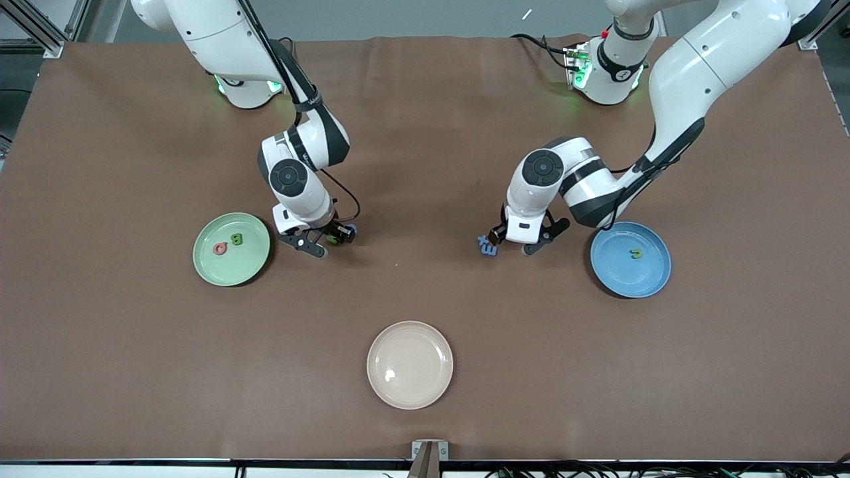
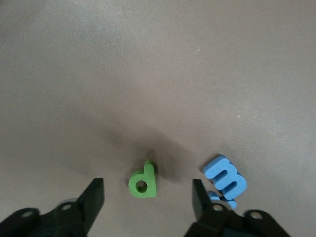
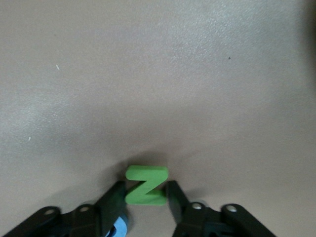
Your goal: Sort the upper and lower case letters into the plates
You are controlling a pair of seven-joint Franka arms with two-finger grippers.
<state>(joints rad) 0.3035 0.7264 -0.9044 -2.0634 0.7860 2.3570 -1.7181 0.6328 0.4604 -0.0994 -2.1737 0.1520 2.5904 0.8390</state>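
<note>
Straddling a small green foam letter Z [image 3: 145, 186], the right pincer [image 3: 144, 197] is closing around it on the brown tabletop [image 1: 425, 292] beside the pale green round plastic plate [image 1: 255, 269]

The left pincer [image 2: 148, 197] hangs spread around a green foam lowercase d [image 2: 143, 181], a blue foam letter m [image 2: 225, 177] just outside one finger; the sky blue round plate [image 1: 654, 279] lies close at that arm's end

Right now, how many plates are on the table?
3: a pale green plate toward the right arm's end, a sky blue plate toward the left arm's end, a cream plate nearest the front camera. None appears hidden.
</note>
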